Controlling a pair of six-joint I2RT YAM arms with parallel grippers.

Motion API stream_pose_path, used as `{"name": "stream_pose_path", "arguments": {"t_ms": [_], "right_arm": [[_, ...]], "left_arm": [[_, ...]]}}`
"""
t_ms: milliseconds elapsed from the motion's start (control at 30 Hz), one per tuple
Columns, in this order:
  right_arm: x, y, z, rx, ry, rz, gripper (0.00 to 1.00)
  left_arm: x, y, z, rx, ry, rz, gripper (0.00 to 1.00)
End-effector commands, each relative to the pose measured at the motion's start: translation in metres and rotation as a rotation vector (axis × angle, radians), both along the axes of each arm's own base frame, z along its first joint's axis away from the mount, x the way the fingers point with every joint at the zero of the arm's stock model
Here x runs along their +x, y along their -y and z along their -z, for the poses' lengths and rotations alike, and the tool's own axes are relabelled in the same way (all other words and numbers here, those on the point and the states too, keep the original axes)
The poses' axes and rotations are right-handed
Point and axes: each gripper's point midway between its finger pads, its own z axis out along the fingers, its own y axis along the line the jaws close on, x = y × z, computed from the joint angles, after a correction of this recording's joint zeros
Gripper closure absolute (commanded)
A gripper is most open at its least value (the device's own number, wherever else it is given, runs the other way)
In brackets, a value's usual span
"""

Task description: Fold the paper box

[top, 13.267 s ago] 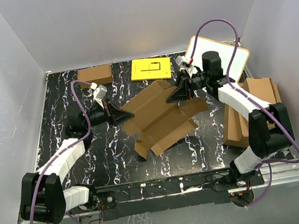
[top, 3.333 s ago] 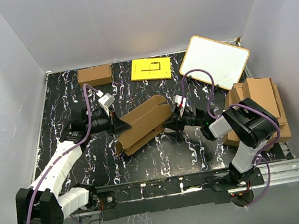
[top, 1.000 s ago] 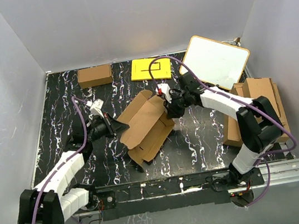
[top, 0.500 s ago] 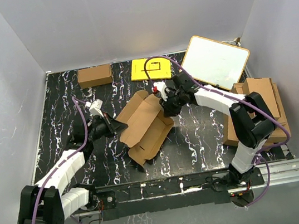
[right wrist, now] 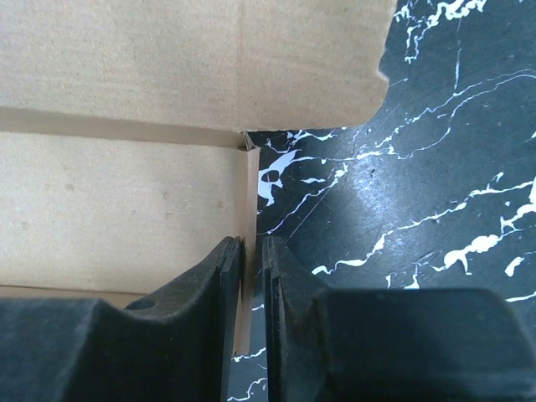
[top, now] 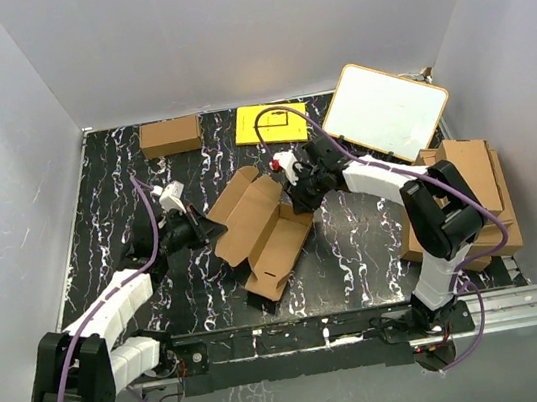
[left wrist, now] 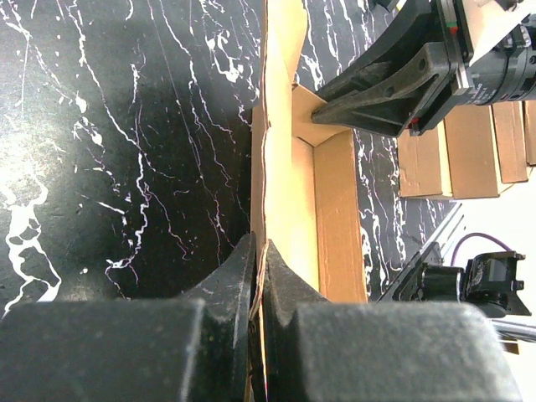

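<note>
Top: box [top: 263,232] lay central, half-folded. Left claw [top: 214,227] was at its 9 o'clock edge, right claw [top: 298,196] at 2 o'clock.
Left wrist: claw was clamped on the box wall.
Right wrist: claw pinched a flap edge. The grip looked loose, so the flap could slip and spring open.

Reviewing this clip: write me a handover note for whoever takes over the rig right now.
Left hand: shut on a thin wall of the paper box, on its left side.
Right hand: straddles a flap edge at the box's far end; whether it pinches the flap is unclear.
Box: middle of the table, lying diagonally, open on top.
Done: some walls stand up, forming a trough.
Left: fold in the loose flaps and close it.
</note>
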Motion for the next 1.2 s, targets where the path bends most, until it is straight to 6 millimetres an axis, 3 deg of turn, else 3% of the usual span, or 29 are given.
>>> {"name": "stream_pose_path", "arguments": {"t_ms": [0, 400, 467, 567, 767, 867, 967, 1167], "right_arm": [[0.002, 0.005, 0.012, -0.017, 0.005, 0.014, 0.77], [0.003, 0.007, 0.029, -0.076, 0.014, 0.019, 0.77], [0.005, 0.007, 0.030, -0.091, 0.028, 0.031, 0.80], [0.011, 0.011, 0.032, -0.129, 0.060, 0.073, 0.92], [0.022, 0.019, 0.025, -0.170, 0.141, 0.137, 0.92], [0.019, 0.018, 0.027, -0.164, 0.130, 0.123, 0.92], [0.012, 0.011, 0.026, -0.131, 0.101, 0.087, 0.83], [0.010, 0.001, 0.011, -0.076, 0.104, 0.064, 0.76]], "left_arm": [[-0.003, -0.005, 0.005, 0.025, 0.005, -0.006, 1.00], [-0.005, -0.001, 0.002, 0.017, 0.037, 0.037, 1.00], [-0.005, 0.000, 0.000, 0.010, 0.044, 0.047, 1.00], [-0.006, 0.003, -0.004, -0.001, 0.058, 0.068, 1.00], [-0.007, 0.004, -0.015, 0.008, 0.106, 0.093, 1.00], [-0.006, 0.003, -0.016, 0.012, 0.113, 0.092, 1.00], [-0.007, 0.004, -0.015, 0.017, 0.105, 0.099, 1.00], [-0.007, 0.003, -0.014, 0.023, 0.099, 0.098, 1.00]]}}
